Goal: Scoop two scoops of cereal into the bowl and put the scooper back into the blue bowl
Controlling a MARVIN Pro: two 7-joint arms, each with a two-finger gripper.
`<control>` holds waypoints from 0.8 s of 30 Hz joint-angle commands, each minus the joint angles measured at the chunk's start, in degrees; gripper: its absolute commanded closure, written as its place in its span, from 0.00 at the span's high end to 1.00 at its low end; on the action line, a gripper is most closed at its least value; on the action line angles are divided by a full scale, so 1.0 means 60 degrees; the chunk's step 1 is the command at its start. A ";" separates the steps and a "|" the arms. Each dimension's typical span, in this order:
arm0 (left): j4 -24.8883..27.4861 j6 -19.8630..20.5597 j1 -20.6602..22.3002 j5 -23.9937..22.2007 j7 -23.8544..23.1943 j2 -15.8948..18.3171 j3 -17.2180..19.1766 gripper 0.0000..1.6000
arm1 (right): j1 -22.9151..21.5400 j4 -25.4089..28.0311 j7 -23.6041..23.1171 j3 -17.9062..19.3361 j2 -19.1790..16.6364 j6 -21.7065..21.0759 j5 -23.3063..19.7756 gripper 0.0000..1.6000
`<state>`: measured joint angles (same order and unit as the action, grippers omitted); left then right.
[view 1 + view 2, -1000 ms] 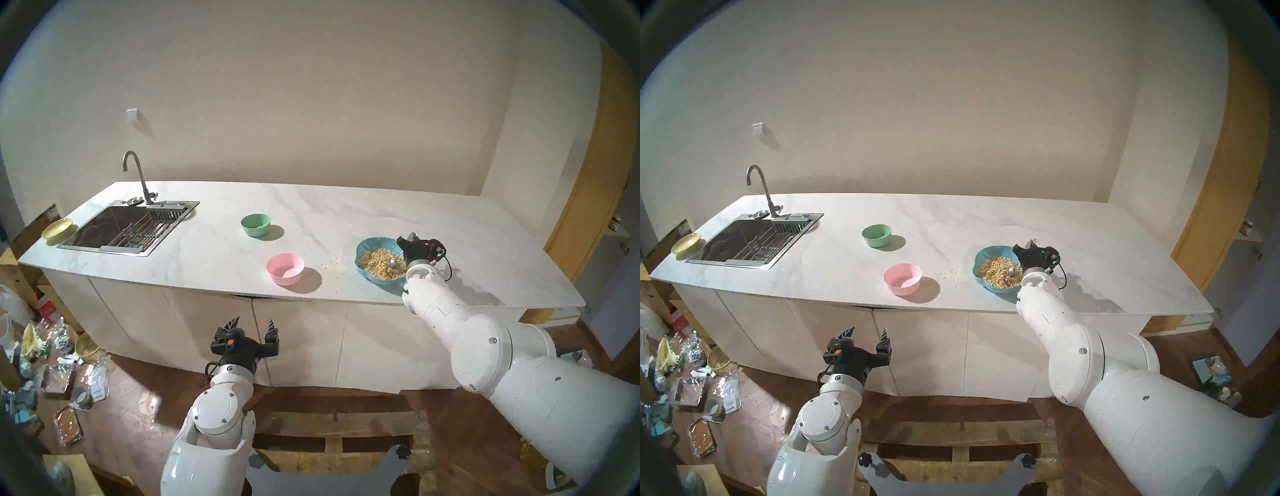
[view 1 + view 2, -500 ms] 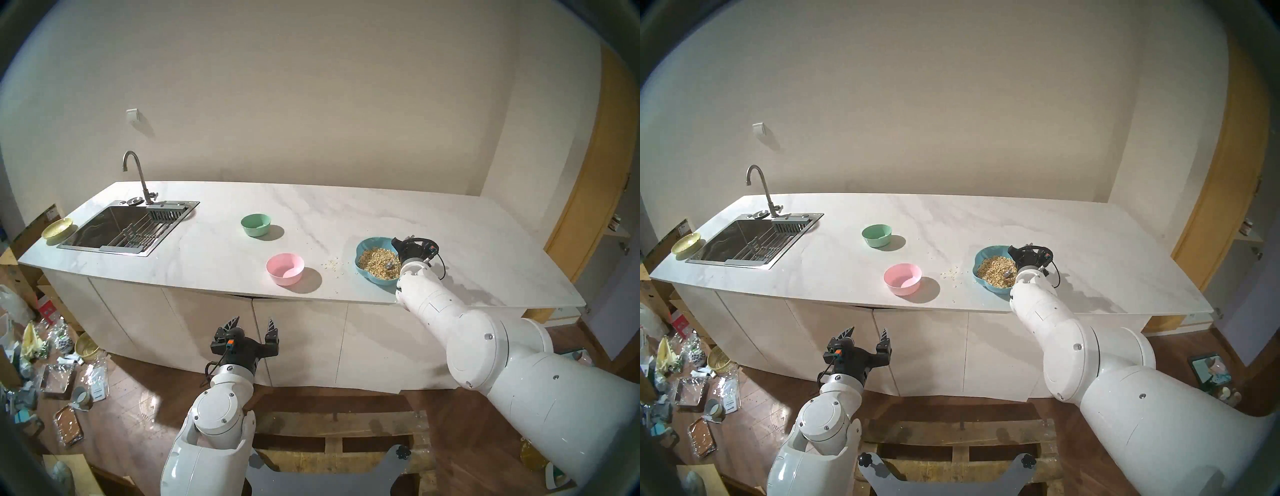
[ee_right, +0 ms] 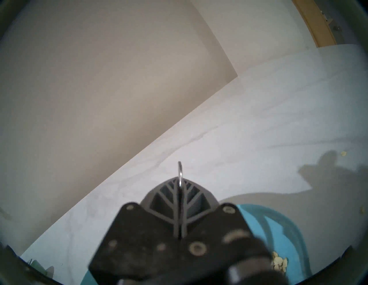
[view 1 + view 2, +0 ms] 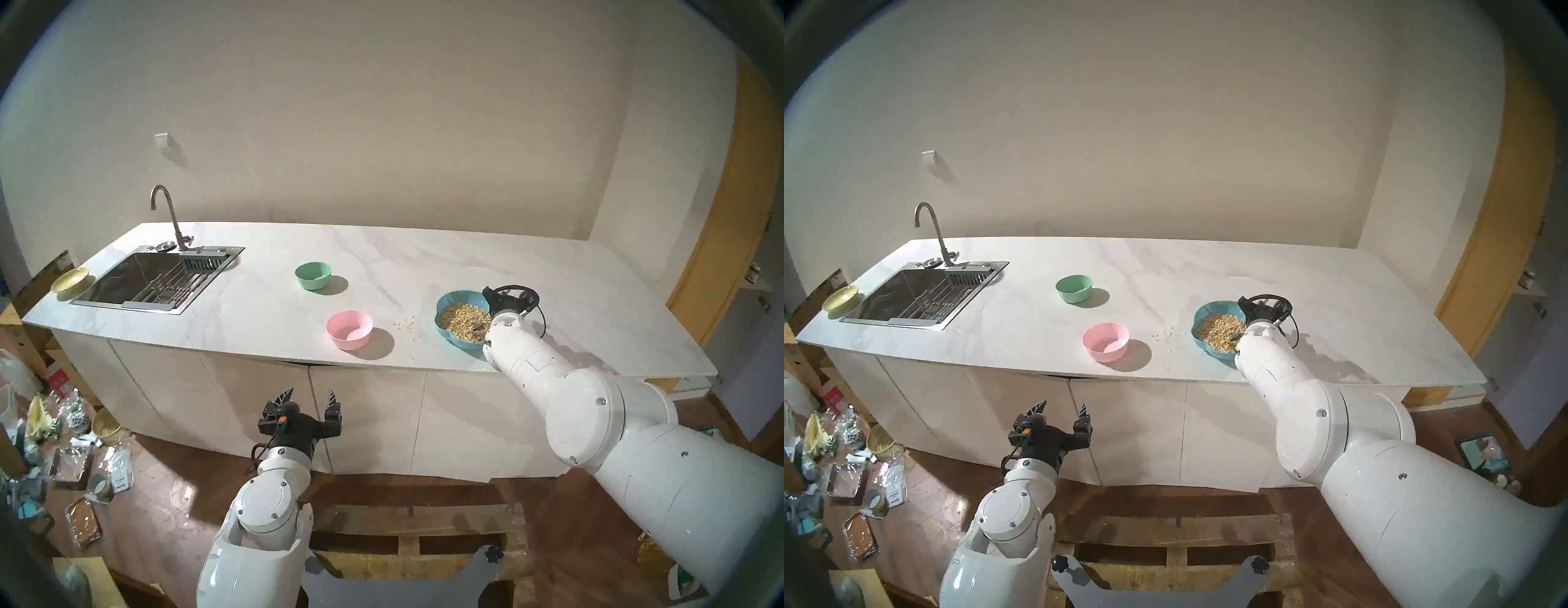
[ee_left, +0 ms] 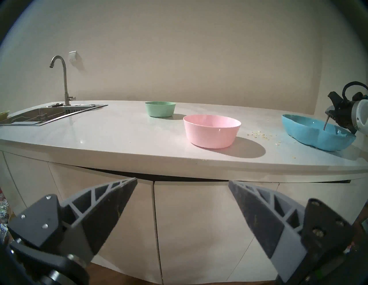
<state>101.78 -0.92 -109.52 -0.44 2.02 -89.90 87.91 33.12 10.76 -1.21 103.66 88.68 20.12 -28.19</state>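
Head views show us our right pincer (image 4: 494,299) at the far right edge of the blue bowl (image 4: 445,303), which sits near the front of the bench (image 4: 466,259) toward its right end. Its fingers (image 3: 177,201) are pressed flat together on the thin handle of the spoon (image 5: 326,123), whose tip pokes out past the fingertips in the right wrist view. The handle slants down into the blue bowl, and the spoon's head lies low among the cereal (image 4: 460,322) heaped there, partly hidden by our wrist. A few loose flakes (image 4: 407,326) lie scattered on the bench between the blue bowl and the pink bowl (image 4: 349,329), which stands upright to the left, well apart from the blue one; we see no cereal inside it. Farther back stands a green bowl (image 4: 313,275), and a sink (image 4: 148,276) fills the left end. Our left pincer (image 4: 312,401) hangs in front of the cabinet doors below the bench edge, spread wide and holding nothing.
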 commanded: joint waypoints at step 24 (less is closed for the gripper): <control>0.0243 -0.0056 0.0052 -0.0018 -0.0039 0.0001 -0.0024 1.00 | 0.2162 0.4115 0.0675 -0.0599 0.0983 0.0067 0.0517 0.00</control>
<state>101.74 -0.92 -109.51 -0.44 2.02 -89.90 87.91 44.99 30.09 1.29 101.24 92.50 21.75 -26.11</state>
